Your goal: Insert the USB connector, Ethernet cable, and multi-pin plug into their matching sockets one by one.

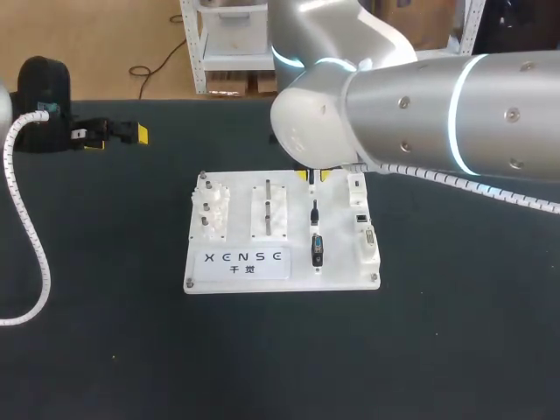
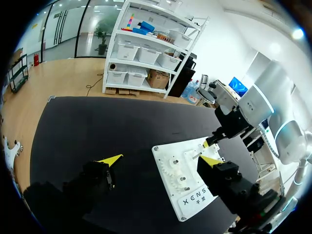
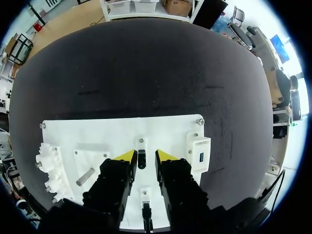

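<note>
Straddling the USB connector [image 3: 142, 159] on the board [image 3: 97, 131], your right gripper [image 3: 145, 156] is open, tips either side, not touching. Its long axis runs along the gap; left gripper [image 2: 162, 160] open, well apart

Dark table [image 1: 105, 350] w/ white board [image 1: 299, 236]

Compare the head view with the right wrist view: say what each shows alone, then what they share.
Only the head view shows the left gripper sitting at the table's far left, and the multi-pin plug on the white board. Only the right wrist view shows close up the gap between the right gripper's open fingers, with a small dark connector in it. Both show the board, its gear block, its socket block and the right gripper's yellow tips.
</note>
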Controlling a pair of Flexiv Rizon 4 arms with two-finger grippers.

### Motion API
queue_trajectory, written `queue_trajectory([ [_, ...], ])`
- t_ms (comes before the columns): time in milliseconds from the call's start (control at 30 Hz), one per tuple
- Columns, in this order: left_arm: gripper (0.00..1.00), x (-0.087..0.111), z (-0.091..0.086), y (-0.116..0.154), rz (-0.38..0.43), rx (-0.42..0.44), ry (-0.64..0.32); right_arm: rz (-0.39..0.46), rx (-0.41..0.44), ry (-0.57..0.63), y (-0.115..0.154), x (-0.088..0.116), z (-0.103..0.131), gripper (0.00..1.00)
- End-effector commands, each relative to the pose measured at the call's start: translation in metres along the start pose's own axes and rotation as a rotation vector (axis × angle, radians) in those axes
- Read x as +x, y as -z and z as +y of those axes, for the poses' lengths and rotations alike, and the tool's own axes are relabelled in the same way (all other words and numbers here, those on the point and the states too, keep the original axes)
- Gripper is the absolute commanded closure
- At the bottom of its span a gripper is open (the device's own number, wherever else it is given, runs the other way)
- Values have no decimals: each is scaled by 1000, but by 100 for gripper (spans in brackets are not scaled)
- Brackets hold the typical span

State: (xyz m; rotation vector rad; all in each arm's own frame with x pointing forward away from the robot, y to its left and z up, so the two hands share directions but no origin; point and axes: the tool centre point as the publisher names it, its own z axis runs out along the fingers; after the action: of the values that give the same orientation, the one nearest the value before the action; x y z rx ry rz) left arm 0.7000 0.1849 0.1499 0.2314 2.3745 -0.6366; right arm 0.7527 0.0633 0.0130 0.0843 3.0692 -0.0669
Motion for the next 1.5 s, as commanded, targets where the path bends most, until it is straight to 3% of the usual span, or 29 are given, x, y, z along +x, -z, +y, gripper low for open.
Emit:
queue_trajectory([
  [33, 0, 0, 0, 0, 0, 0, 0, -5, -5, 2, 1, 4, -1, 80],
  [367, 0, 0, 0, 0, 0, 0, 0, -14, -4, 15, 2, 5, 2, 100],
  [933, 0, 0, 0, 0, 0, 0, 0, -87, -36, 19, 28, 10, -3, 100],
  [1200, 0, 0, 0, 0, 0, 0, 0, -119, -53, 7, 44, 17, -26, 100],
  [1500, 0, 0, 0, 0, 0, 0, 0, -119, -11, -3, 34, 21, -57, 100],
])
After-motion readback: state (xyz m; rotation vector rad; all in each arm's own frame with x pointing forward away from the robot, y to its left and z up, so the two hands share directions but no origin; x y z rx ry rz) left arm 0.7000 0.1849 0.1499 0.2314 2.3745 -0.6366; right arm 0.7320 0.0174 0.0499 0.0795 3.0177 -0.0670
